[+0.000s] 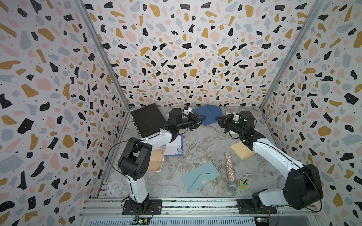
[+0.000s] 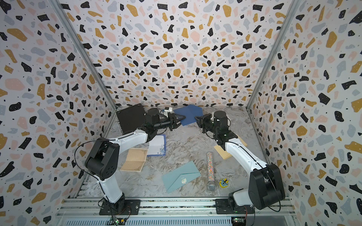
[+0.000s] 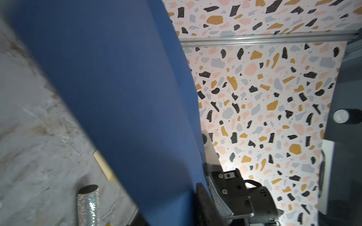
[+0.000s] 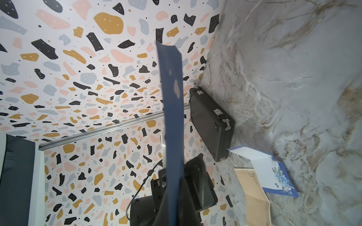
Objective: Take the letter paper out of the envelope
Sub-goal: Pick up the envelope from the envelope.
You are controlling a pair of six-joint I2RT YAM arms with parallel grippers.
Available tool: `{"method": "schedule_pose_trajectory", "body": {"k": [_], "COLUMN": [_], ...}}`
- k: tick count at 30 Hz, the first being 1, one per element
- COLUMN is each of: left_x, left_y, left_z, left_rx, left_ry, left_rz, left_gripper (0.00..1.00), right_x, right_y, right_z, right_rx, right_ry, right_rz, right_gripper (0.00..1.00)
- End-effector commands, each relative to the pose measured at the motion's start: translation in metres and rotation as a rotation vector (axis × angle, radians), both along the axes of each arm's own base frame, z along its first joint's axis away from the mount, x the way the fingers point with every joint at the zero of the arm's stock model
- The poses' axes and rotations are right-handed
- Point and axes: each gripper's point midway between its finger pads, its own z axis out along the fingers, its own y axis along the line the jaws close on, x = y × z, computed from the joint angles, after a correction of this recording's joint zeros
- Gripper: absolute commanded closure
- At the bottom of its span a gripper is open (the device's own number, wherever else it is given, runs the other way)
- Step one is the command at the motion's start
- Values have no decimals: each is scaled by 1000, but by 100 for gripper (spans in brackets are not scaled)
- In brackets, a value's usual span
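A dark blue envelope (image 1: 209,114) hangs in the air above the back of the table, stretched between my two grippers in both top views. My left gripper (image 1: 203,118) is closing on its left edge, and the blue sheet (image 3: 117,88) fills the left wrist view beside a black finger (image 3: 201,197). My right gripper (image 1: 216,118) is shut on the right edge. In the right wrist view the envelope (image 4: 172,97) stands edge-on out of that gripper (image 4: 174,195), with a pale scuffed patch on it. The letter paper is hidden; none shows from the envelope.
A black case (image 1: 147,119) lies at the back left. Under the left arm are a white floral sheet on blue (image 1: 174,145) and a tan sheet (image 1: 156,160). A teal envelope (image 1: 199,176), glitter microphone (image 1: 230,172), yellow toy (image 1: 244,183) and tan envelope (image 1: 242,150) lie nearer.
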Motion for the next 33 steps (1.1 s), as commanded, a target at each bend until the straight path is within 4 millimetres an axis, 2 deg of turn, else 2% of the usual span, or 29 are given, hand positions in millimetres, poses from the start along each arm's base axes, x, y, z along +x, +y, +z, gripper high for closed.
{"method": "schedule_pose_trajectory", "body": {"k": [1, 3, 8, 12, 18, 27, 33], "left_x": [2, 1, -12, -28, -46, -49, -50], "left_y": [-6, -4, 3, 5, 4, 4, 5], "left_z": [37, 45, 63, 61, 66, 103, 117], "left_rx": [-87, -97, -71, -42, -68, -242, -315], "left_ry": [-108, -146, -265, -321, -348, -347, -332], "left_rz": [-22, -18, -61, -163, -265, -318, -344], "left_gripper": [98, 100, 100, 100, 100, 100, 100], "right_x": [-8, -11, -18, -27, -27, -31, -31], "right_y": [1, 1, -4, -19, -23, -25, -20], "right_z": [25, 22, 17, 14, 25, 14, 26], "right_rx": [42, 22, -177, -385, -422, -462, -373], "right_ry": [-42, -41, -101, -162, -247, -276, -360], "right_rz": [24, 36, 144, 242, 301, 343, 347], "right_gripper": [100, 100, 64, 50, 48, 48, 47]}}
